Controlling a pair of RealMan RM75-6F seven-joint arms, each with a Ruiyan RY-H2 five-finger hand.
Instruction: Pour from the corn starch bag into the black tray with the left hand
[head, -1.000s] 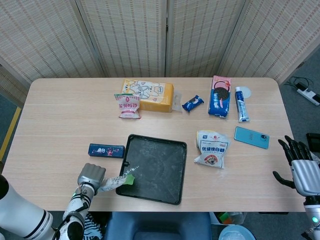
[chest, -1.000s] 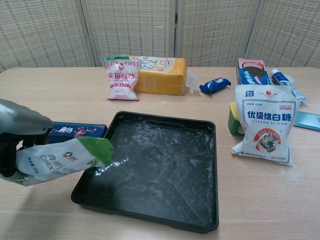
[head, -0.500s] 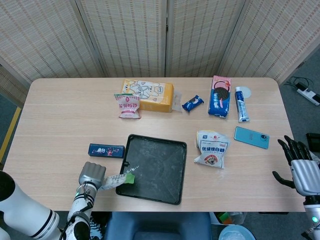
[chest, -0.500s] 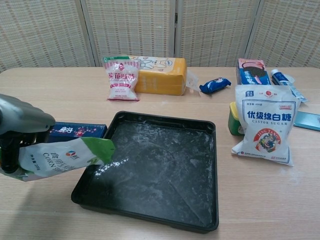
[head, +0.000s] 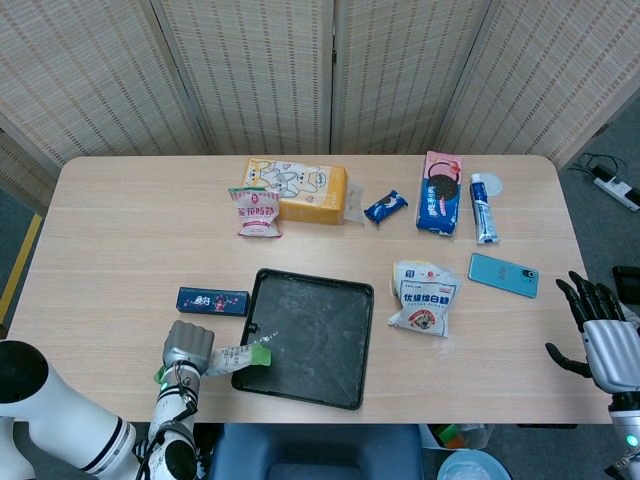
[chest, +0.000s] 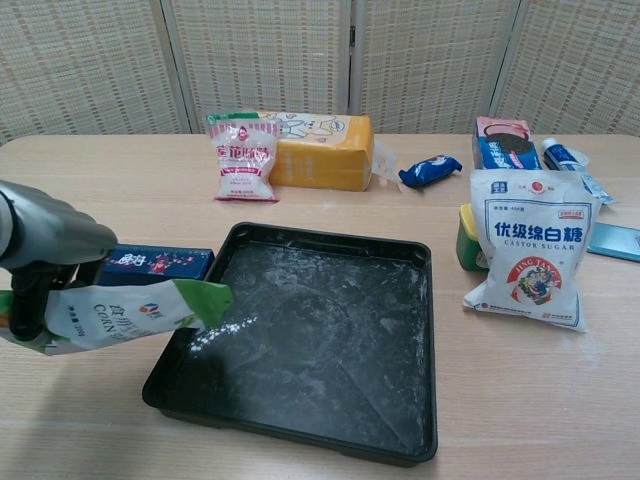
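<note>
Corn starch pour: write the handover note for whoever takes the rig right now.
Left hand: holds the corn starch bag tipped on its side, green mouth at the near-left edge of the black tray.
Right hand: off the table's right edge, fingers spread, holding nothing.
Done: white powder dusts the tray floor, with a thin scatter of specks just under the bag's mouth.
Left: whether powder is flowing at this moment cannot be told; finish the pour, right the bag and set it down.
Nearby: blue box just behind the bag, castor sugar bag right of the tray.
</note>
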